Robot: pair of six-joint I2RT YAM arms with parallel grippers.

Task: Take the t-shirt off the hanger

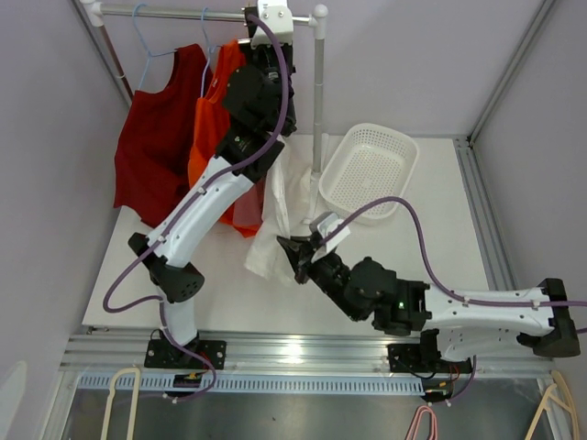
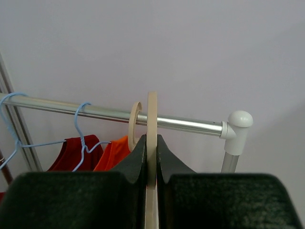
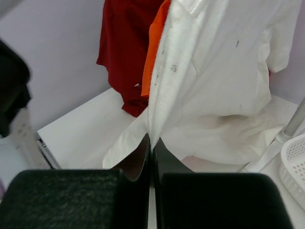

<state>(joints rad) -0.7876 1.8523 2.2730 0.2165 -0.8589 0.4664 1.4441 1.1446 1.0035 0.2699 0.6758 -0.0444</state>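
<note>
A white t-shirt (image 1: 284, 206) hangs down from a beige wooden hanger (image 2: 151, 125) near the right end of the metal rail (image 2: 186, 124); its lower part lies on the table. My left gripper (image 2: 151, 145) is shut on the hanger just under its hook, up by the rail (image 1: 211, 13). My right gripper (image 3: 152, 143) is shut on a fold of the white t-shirt (image 3: 224, 81) low near its hem; in the top view this gripper (image 1: 295, 249) sits at the shirt's bottom edge.
A red garment (image 1: 156, 137) and an orange garment (image 1: 213, 128) hang on blue wire hangers (image 2: 81, 136) left of the white shirt. A white mesh basket (image 1: 369, 170) stands at the right of the rail's post (image 1: 319, 92). Spare hangers lie below the table's near edge.
</note>
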